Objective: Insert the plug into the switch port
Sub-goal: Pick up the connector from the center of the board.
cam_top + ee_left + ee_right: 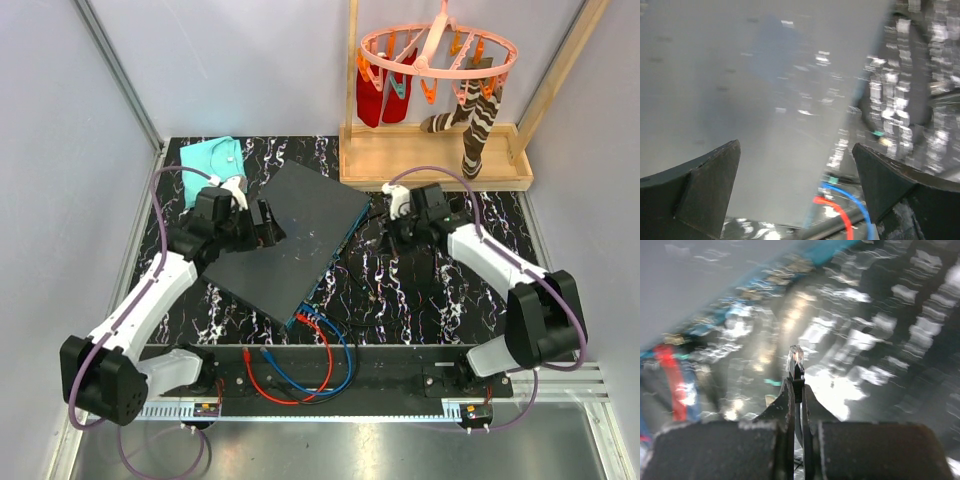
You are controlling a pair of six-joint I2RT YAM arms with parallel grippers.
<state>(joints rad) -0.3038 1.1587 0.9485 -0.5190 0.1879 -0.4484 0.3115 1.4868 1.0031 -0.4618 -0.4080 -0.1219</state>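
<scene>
Right wrist alone shows right claw (796, 385) pinching plug (795, 357); left claw (795, 147) wide over switch (740, 90).

The bench (430, 290) is viewed downward from above its near edge. The switch (285, 240) is seen close-up in both wrist views.

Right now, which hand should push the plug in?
The right hand: it pinches the clear plug, near the teal port edge of the switch. The left hand sits open over its top.
</scene>
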